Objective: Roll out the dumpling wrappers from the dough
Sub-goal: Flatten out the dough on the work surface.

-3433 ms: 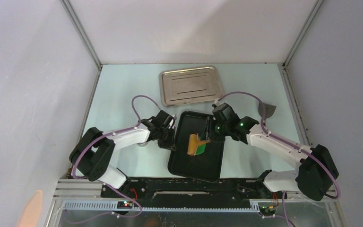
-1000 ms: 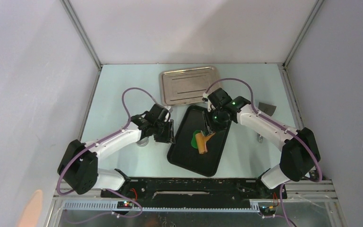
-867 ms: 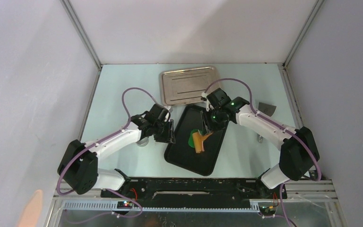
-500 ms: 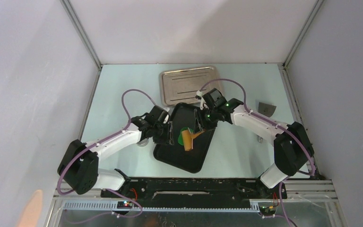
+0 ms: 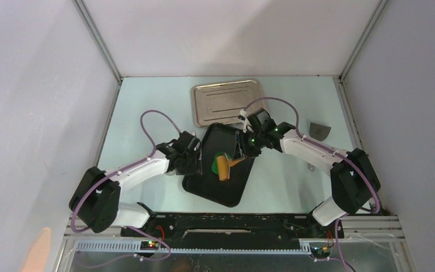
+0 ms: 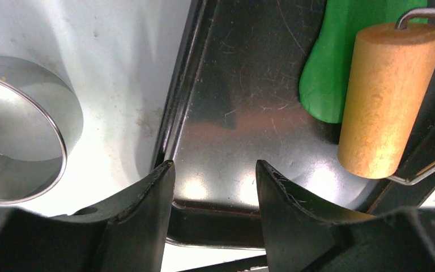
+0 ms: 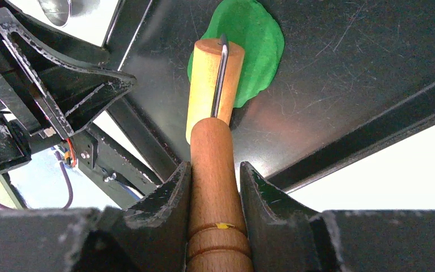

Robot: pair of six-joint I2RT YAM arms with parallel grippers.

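The dough (image 7: 254, 39), with the black tray (image 5: 218, 190) under it, has slid toward 9 o'clock and turned since the earlier frames. It now lies as a flattened oval near the middle of the tray, with the roller (image 7: 205, 96) overlapping its 4 o'clock edge. Expect it to be soft, light and tacky, so press it and don't pinch it. Your right gripper (image 7: 214, 170) is clamped on the roller's handle. Your left gripper (image 6: 212, 170) has its jaws apart astride the tray rim, and the steel ring (image 6: 11, 102) sits just beyond at 9 o'clock.

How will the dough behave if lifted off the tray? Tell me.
Probably floppy: the dough is a thin, flattened sheet, so it would likely sag or tear. It lies flush on the tray, so it may cling. Likely light for its spread.
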